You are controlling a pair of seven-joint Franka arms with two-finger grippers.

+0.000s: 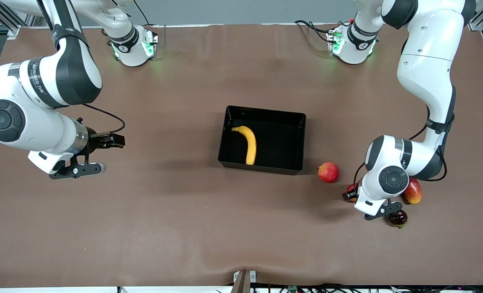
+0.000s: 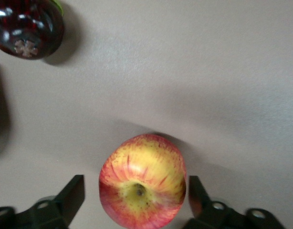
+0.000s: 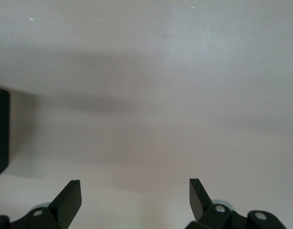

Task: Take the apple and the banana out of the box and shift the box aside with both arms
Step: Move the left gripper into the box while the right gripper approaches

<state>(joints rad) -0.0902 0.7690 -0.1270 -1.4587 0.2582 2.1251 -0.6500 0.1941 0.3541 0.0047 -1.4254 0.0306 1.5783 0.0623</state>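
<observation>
lying in the box (image 1: 296,140), banana (image 1: 249,143) runs front-to-base; left tool (image 2: 136,200) open around apple (image 2: 142,181); right tool (image 3: 135,200) open, waiting.

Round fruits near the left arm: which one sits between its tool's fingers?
The yellow-streaked apple, flanked by the open left tool. The redder round fruit lies apart beside the box; the dark glossy fruit lies off to one side.

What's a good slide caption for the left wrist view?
Open left gripper straddling a red-and-yellow streaked apple on the brown table, a dark glossy fruit nearby.
</observation>
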